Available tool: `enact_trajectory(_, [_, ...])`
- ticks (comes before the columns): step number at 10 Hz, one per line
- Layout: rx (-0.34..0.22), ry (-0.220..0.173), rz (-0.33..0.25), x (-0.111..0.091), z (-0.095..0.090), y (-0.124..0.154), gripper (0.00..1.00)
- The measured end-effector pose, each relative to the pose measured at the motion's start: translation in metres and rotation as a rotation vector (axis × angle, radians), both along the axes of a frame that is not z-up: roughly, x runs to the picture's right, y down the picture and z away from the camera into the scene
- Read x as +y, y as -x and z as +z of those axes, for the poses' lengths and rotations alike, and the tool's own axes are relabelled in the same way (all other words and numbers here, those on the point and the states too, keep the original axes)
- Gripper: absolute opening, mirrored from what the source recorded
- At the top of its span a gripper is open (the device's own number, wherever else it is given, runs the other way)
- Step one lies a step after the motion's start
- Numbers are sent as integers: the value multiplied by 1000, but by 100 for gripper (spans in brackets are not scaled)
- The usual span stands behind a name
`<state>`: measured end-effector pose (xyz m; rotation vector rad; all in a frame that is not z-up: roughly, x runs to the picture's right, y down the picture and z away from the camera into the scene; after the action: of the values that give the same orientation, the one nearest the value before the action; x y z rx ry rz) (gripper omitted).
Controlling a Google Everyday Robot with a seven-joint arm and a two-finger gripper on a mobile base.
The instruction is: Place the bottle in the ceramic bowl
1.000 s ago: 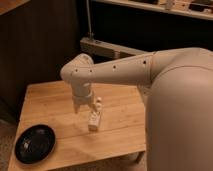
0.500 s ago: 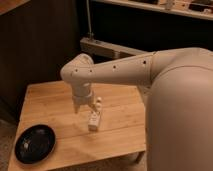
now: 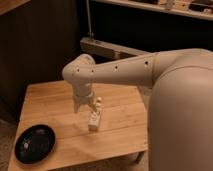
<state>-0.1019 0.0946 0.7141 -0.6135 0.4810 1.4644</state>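
The small cream-white bottle (image 3: 94, 119) lies on its side on the wooden table (image 3: 50, 102) near its middle, with its narrow neck and cap pointing to the back and to the right. My gripper (image 3: 86, 106) hangs from the white arm directly over and just left of the bottle's top. I cannot tell whether it touches the bottle. The glossy black ceramic bowl (image 3: 35, 143) lies empty at the table's front left corner, well to the left of and in front of the bottle.
My white arm (image 3: 125, 70) reaches in from the right, and the robot's large body (image 3: 182, 115) hides the table's right side. A dark wall and a metal shelf frame (image 3: 112, 49) stand behind the table.
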Motion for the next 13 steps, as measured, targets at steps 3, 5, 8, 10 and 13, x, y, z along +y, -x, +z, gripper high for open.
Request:
enact_trajectory(3, [-53,-9,58,-9,30,-10,65])
enact_trajectory(5, [-58,-11,67,-9,32,-10,65])
enact_trajectory(8, [-57,-11,67,-9,32,-11,65])
enact_trajectory(10, [-60,-11,64,-9,31,-8,65])
enact_trajectory(13, [-59,-10,64,-9,32,-8,65])
